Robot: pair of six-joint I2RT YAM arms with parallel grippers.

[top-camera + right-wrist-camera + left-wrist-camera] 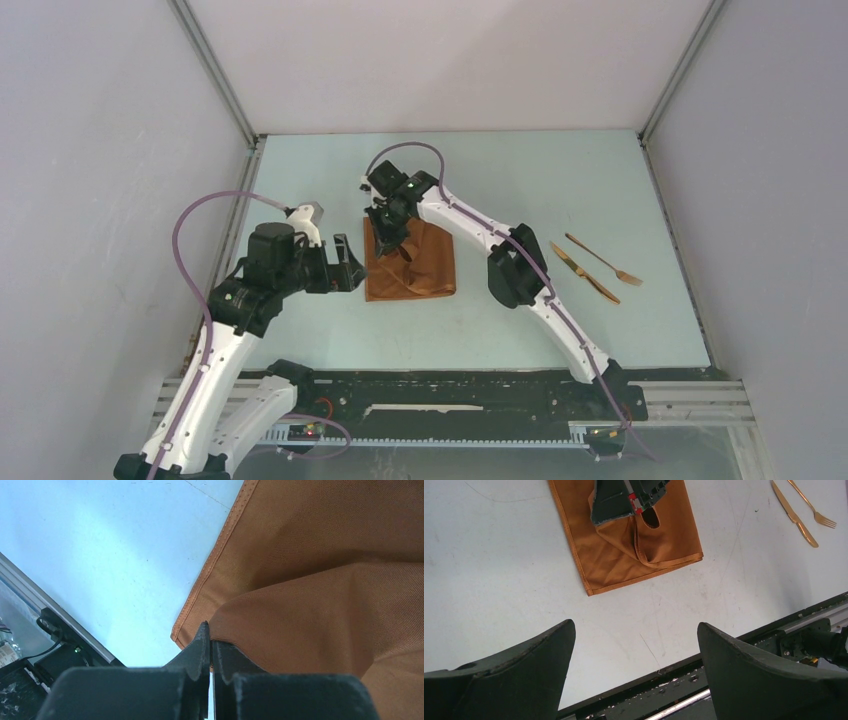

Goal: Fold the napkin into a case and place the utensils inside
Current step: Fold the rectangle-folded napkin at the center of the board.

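Note:
The rust-orange napkin (428, 272) lies partly folded in the middle of the table, with a loose flap raised over its lower layer (624, 555). My right gripper (388, 238) is over the cloth's far left part, jaws shut on an edge of the raised fold (210, 636); the cloth (325, 580) fills the right half of its wrist view. My left gripper (350, 262) hovers just left of the napkin, wide open and holding nothing (634, 625). The utensils lie side by side to the right: a golden knife (583, 271) (795, 515) and a golden fork (603, 259) (814, 507).
Grey walls with metal posts (215, 75) enclose the table on three sides. A black rail (450, 395) with the arm bases runs along the near edge and shows in the left wrist view (724, 670).

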